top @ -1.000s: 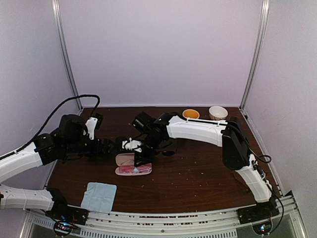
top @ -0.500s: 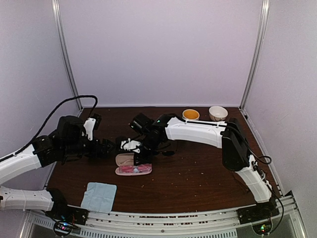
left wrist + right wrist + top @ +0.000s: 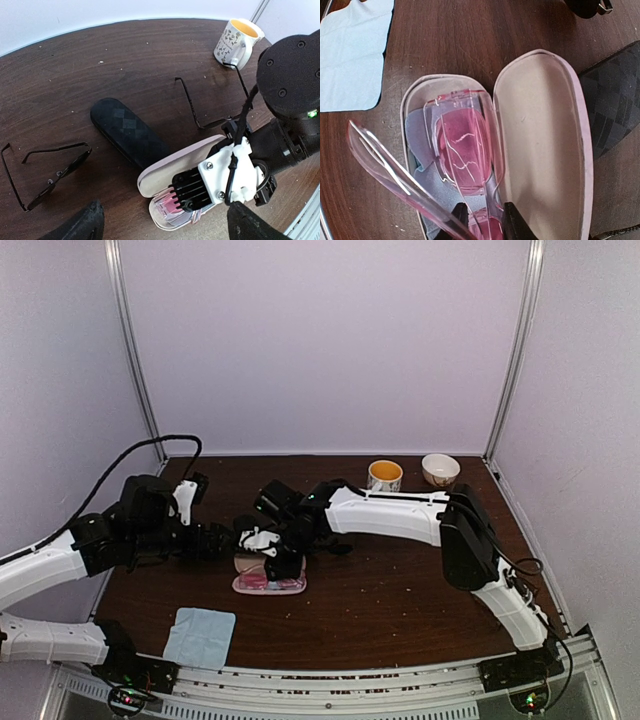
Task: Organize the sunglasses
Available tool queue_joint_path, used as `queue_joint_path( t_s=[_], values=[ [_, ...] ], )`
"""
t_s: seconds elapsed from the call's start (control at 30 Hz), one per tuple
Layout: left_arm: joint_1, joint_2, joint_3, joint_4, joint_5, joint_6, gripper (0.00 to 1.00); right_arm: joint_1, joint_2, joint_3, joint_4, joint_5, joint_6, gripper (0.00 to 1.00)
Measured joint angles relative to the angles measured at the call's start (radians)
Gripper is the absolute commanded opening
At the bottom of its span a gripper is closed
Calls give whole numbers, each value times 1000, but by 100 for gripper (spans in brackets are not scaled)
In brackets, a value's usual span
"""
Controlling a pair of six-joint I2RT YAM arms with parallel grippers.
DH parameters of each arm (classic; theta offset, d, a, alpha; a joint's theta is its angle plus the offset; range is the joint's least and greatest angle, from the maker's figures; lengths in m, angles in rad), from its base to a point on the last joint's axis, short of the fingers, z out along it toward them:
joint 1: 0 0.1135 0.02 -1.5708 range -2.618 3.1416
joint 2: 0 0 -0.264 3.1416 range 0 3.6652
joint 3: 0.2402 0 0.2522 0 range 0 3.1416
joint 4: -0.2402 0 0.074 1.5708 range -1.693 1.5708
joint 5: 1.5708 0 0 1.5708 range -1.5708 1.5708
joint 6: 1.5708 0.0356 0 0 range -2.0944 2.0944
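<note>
My right fingers [image 3: 514,224] pinch the translucent pink-framed sunglasses [image 3: 462,150] near the bridge. They hold the pair down in the tray of the open pale-pink oblong hard case [image 3: 545,130] so the lid can fold over. One temple seems to jut past the rim, though this close view is unclear. My left fingers [image 3: 82,225] hang spread wide and empty beside the case. A black checkered case [image 3: 131,134] crowds the lid's back. Thin black wire-framed glasses [image 3: 200,107] and black dark-lensed sunglasses [image 3: 55,172] lie on the brown desk [image 3: 75,65], not yet stowed.

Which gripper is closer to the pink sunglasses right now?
Right. The right gripper pinches the pink sunglasses in the open pink case; the left gripper hovers open beside the case.
</note>
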Motion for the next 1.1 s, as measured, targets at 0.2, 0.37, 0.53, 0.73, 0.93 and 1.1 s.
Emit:
queue_joint_path(
  t_s=[0.2, 0.37, 0.53, 0.73, 0.93, 1.1],
  values=[
    [0, 17, 0, 1, 3, 0, 88, 1, -11, -15, 19, 1, 35, 35],
    [0, 39, 8, 0, 9, 5, 87, 1, -94, -77, 34, -11, 56, 41],
    [0, 76, 49, -1, 22, 18, 82, -8, -189, -138, 60, -19, 88, 49],
    [0, 179, 100, -4, 36, 37, 64, -34, -332, -354, 172, -23, 185, 48],
    [0, 375, 211, -6, 76, 53, 46, -135, -565, -741, 389, -11, 389, 45],
    [0, 533, 294, -2, 121, 62, 37, -157, -719, -960, 538, 6, 541, 43]
  ],
)
